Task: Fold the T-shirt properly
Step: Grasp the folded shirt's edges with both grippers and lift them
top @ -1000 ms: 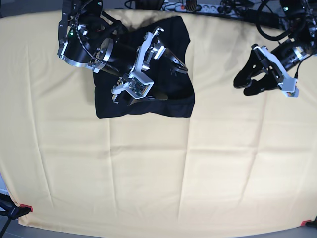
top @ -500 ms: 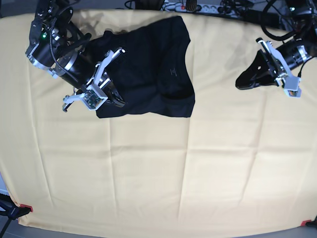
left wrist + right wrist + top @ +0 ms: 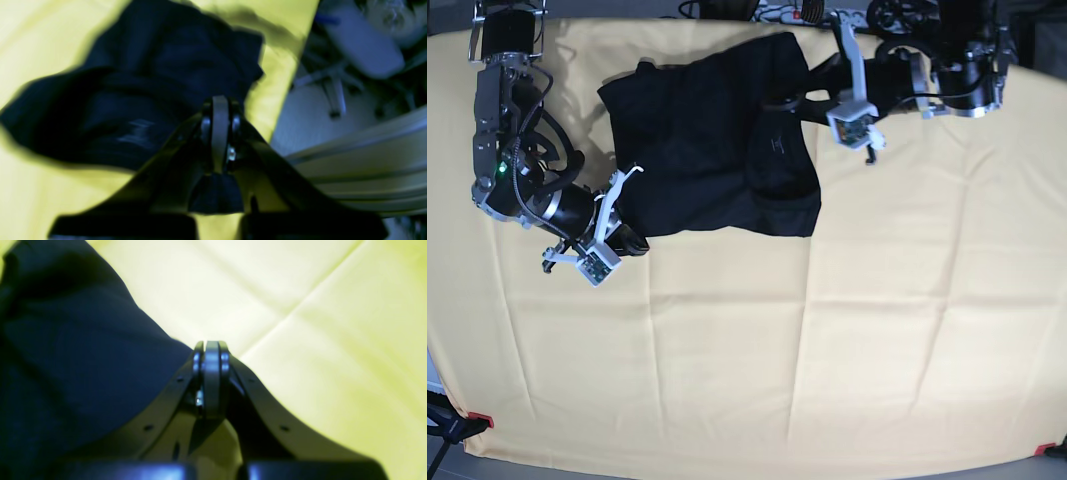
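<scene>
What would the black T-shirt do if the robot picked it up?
The T-shirt would probably droop and flop, since it's soft cloth with wavy edges and bends. It likely wouldn't roll, because it's lying spread out rather flat. Its folded part might fall open, as I can't see anything fastening it.

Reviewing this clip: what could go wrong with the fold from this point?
The T-shirt is a loose, uneven bundle with a crease near its right side in the base view, so folding on from here might lock in a crooked shape.

The left gripper is shut over the cloth; if its tips brush it, they could push or ruck it instead of lifting it.

The right gripper, also shut, is at the lower corner by the hem-like edge and might drag that corner out of line.
</scene>
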Controlling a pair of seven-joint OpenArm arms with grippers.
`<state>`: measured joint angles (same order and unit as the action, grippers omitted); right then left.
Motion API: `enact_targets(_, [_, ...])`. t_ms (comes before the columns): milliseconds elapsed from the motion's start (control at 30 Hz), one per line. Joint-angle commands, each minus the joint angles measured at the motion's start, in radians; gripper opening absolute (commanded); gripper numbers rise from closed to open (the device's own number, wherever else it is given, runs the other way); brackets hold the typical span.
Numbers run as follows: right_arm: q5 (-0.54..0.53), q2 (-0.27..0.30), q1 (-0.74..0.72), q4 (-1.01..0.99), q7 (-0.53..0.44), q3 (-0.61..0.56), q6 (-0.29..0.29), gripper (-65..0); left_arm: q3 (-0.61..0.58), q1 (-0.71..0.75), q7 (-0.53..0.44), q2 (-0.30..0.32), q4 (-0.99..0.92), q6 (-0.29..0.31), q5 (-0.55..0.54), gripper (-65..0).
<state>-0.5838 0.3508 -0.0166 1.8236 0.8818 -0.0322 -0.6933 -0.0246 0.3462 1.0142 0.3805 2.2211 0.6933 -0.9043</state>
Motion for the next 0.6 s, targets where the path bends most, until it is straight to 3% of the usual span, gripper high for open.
enact_targets(0, [-0.020, 0.013, -0.036, -0.010, -0.029, -0.018, -0.005, -65.0, -0.040, -0.009, -0.042, 0.005, 0.015, 0.005, 0.023, -65.0])
enact_targets(200, [-0.009, 0.018, -0.107, -0.122, -0.003, -0.108, -0.005, -65.0, -0.225, -0.015, -0.152, 0.005, -0.006, -0.047, 0.328, -65.0])
enact_targets(367, [-0.005, 0.031, -0.128, -0.158, -0.003, -0.111, -0.005, -65.0, -0.288, -0.052, -0.163, 0.005, -0.078, -0.103, 0.446, -65.0])
enact_targets(567, [-0.002, 0.046, -0.127, -0.200, -0.006, -0.112, -0.005, -65.0, -0.343, -0.118, -0.166, 0.005, -0.132, -0.092, 0.459, -65.0])
